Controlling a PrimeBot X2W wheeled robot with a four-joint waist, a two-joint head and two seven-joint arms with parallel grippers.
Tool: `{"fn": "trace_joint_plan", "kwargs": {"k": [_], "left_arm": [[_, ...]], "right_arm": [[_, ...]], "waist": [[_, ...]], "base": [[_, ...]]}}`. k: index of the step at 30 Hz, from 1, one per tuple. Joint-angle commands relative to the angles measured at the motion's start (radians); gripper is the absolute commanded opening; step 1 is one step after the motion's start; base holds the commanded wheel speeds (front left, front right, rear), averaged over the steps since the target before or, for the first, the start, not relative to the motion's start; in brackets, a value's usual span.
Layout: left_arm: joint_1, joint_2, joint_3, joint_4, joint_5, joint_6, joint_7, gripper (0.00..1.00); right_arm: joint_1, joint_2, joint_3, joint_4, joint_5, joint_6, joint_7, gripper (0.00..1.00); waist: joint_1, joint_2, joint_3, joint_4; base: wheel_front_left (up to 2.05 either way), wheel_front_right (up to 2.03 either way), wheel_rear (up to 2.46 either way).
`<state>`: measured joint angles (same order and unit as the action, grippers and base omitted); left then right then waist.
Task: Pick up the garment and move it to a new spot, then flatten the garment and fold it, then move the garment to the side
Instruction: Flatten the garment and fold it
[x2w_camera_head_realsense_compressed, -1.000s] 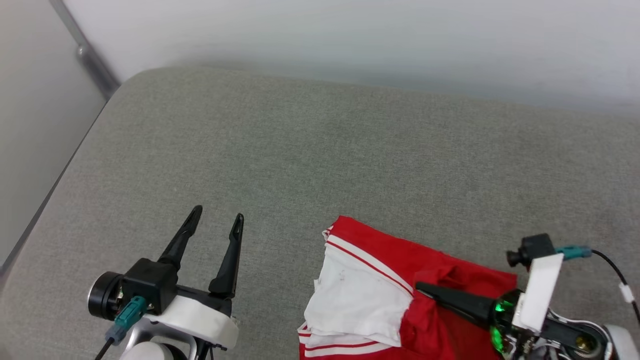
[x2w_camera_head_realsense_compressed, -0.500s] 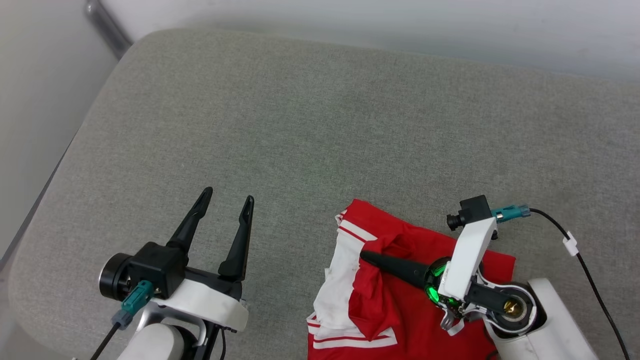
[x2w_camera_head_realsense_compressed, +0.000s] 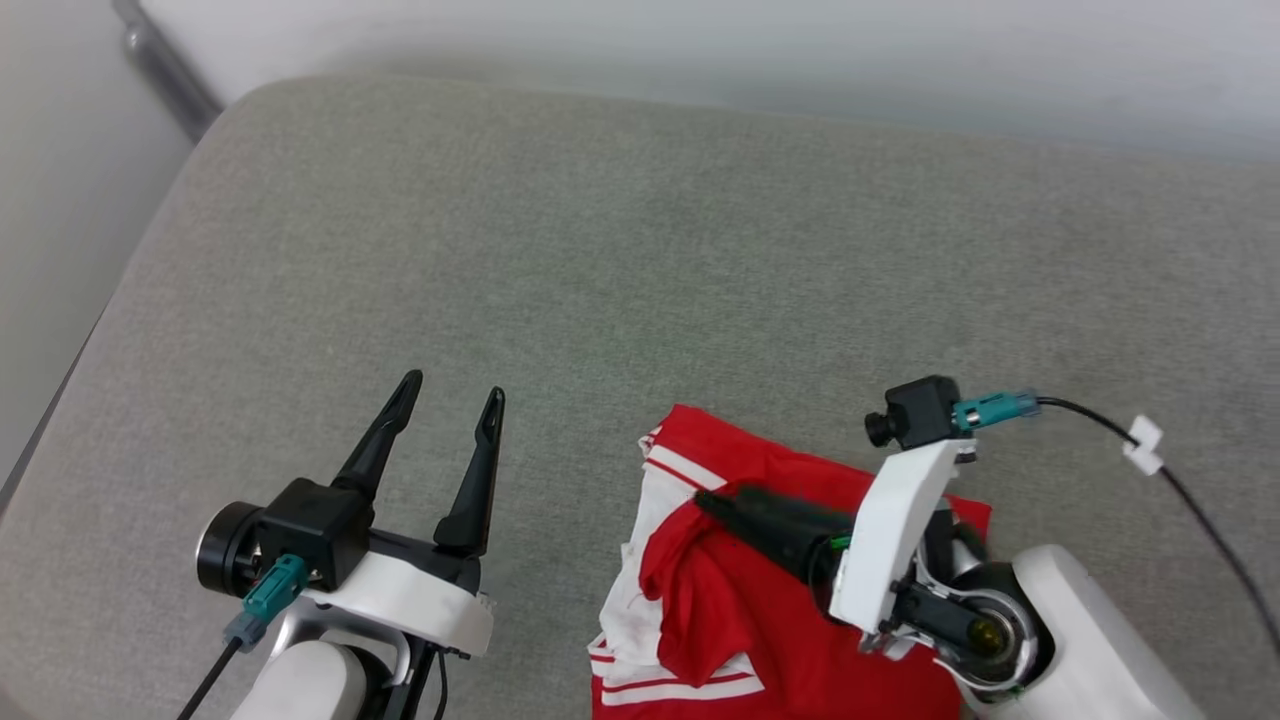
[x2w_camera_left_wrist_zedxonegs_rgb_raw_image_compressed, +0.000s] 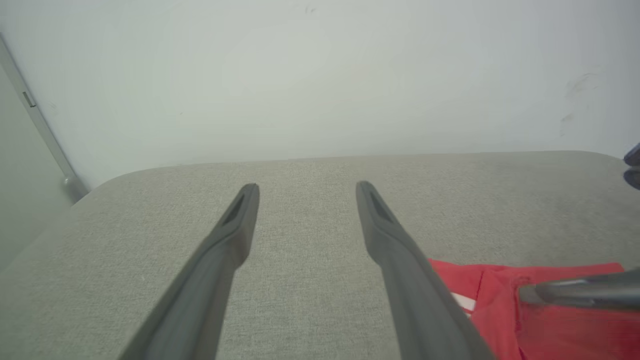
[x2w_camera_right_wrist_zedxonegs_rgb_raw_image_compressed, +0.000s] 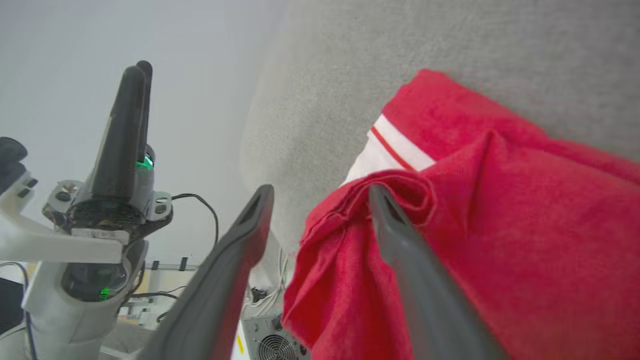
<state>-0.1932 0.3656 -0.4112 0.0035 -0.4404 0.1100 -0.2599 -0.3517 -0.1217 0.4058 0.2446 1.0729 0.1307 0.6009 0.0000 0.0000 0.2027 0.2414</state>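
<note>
Landmark: grey fabric-covered cushion (x2w_camera_head_realsense_compressed: 600, 250), rounded corners, white wall (x2w_camera_head_realsense_compressed: 700, 50) behind its far edge.

Garment (x2w_camera_head_realsense_compressed: 720, 610): red jersey T-shirt with white sleeve and red-white striped trim. It lies bunched at the cushion's near edge, right of the cushion's centre, and its lower part runs out of the head view. One red fold is lifted into a ridge over the white sleeve area. No letters or number are visible.

Right gripper (x2w_camera_right_wrist_zedxonegs_rgb_raw_image_compressed: 320, 195): over the garment at the cushion's near-right part, fingers pointing toward the cushion's left side. In the right wrist view the jaws stand clearly apart, so it has let go and clamps nothing. The raised red fold rests against the tip of one finger (x2w_camera_right_wrist_zedxonegs_rgb_raw_image_compressed: 395, 235), and the other finger is clear of the cloth, over bare cushion.

Left gripper (x2w_camera_head_realsense_compressed: 452, 390): above the cushion's near-left part, fingers pointing toward its far edge. The jaws are spread and hold nothing. It is apart from the garment, with bare cushion between them.

A black cable with a white tag (x2w_camera_head_realsense_compressed: 1143, 445) hangs over the cushion's right part.
</note>
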Motion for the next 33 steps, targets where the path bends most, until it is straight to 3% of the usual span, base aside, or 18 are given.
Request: {"fn": "trace_joint_plan", "kwargs": {"k": [1,4,7,16,23,27,33], "left_arm": [[0.010,0.000,0.006,0.000,0.007,0.003,-0.007,1.00],[0.023,0.003,0.017,-0.001,0.005,0.012,-0.007,1.00],[0.034,0.003,0.029,-0.011,-0.001,0.021,-0.007,1.00],[0.068,0.017,0.078,-0.019,-0.008,0.053,-0.006,1.00],[0.101,0.017,0.113,-0.022,-0.001,0.071,-0.006,1.00],[0.144,0.024,0.131,-0.030,0.009,0.085,-0.006,1.00],[0.217,0.030,0.141,-0.034,0.012,0.094,-0.006,1.00]], "right_arm": [[-0.012,-0.040,0.026,-0.028,-0.075,0.000,-0.049,1.00],[0.001,-0.110,0.034,-0.041,-0.254,0.000,-0.136,1.00],[0.030,-0.131,-0.031,-0.035,-0.408,0.000,-0.210,1.00],[0.168,-0.076,-0.383,-0.145,-0.749,0.000,-0.376,1.00],[0.245,-0.018,-0.516,-0.270,-0.875,0.000,-0.526,1.00],[0.302,0.005,-0.512,-0.324,-0.911,0.000,-0.590,1.00],[0.400,0.037,-0.486,-0.401,-0.924,0.000,-0.582,1.00]], "waist": [[0.0000,0.0000,-0.019,-0.022],[0.0000,0.0000,-0.035,-0.049],[0.0000,0.0000,-0.047,-0.076],[0.0000,0.0000,-0.073,-0.147],[0.0000,0.0000,-0.100,-0.184],[0.0000,0.0000,-0.131,-0.205],[0.0000,0.0000,-0.186,-0.222]], "base": [[0.00,0.00,0.00],[0.00,0.00,0.00],[0.00,0.00,0.00],[0.00,0.00,0.00],[0.00,0.00,0.00],[0.00,0.00,0.00],[0.00,0.00,0.00]]}}
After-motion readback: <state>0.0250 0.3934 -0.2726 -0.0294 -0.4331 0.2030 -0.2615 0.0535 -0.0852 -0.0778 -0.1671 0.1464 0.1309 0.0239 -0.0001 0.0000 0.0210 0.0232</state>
